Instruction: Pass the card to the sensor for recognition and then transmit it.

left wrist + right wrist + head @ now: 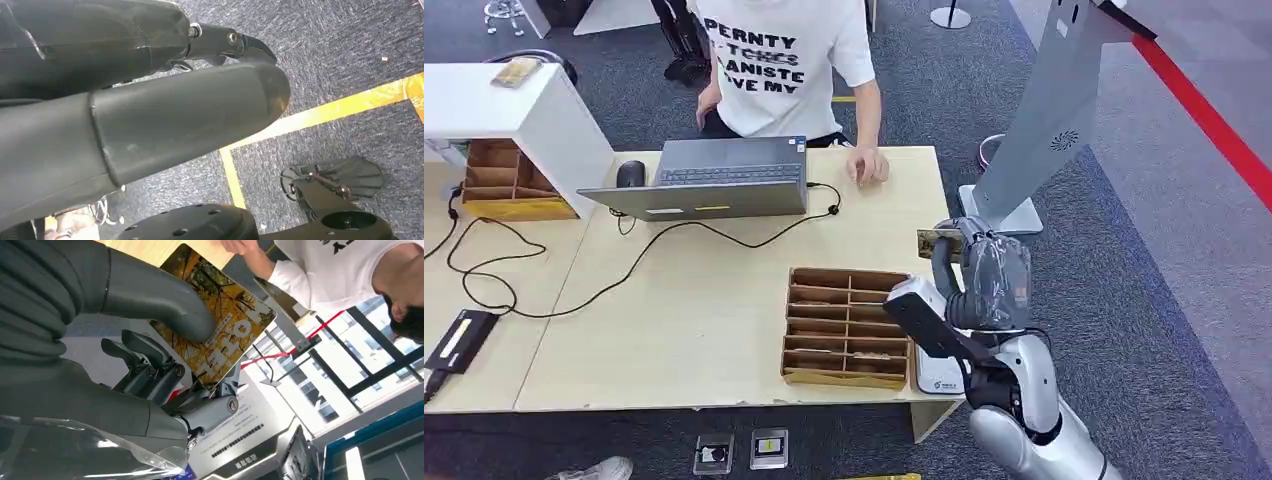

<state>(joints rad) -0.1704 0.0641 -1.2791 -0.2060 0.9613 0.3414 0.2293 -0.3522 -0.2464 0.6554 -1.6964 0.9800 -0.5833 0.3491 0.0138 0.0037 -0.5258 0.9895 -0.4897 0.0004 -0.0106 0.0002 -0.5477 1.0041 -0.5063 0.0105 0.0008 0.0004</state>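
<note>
The card [220,332], printed with yellow autumn foliage and pale lettering, sits in the right hand [165,365]: the thick grey thumb [160,300] presses on its printed face while the darker fingers [150,372] close in behind it, so the hand is clamped on the card rather than spread. In the head view the same card [939,241] pokes out edge-on from the top of the right hand [984,270], raised above the right end of the wooden table [684,320] and just in front of the base of the grey kiosk stand [1049,120], which leans up and away to the right. Below the hand, at the table's near right corner, lies a small white card reader [936,375], partly hidden by the forearm (its markings are too small to read). Beside it stands a brown compartmented organiser tray [844,325].

The left hand [150,125] hangs over dark carpet crossed by a yellow floor line [320,112]; its thumb and one dark fingertip show with nothing visible between them, but I cannot tell how the remaining fingers lie.

Farther back on the table, a person in a white printed T-shirt [784,60] rests a hand [866,166] on the wood beside a grey laptop [714,178] with a black mouse [630,173] at its side.
</note>
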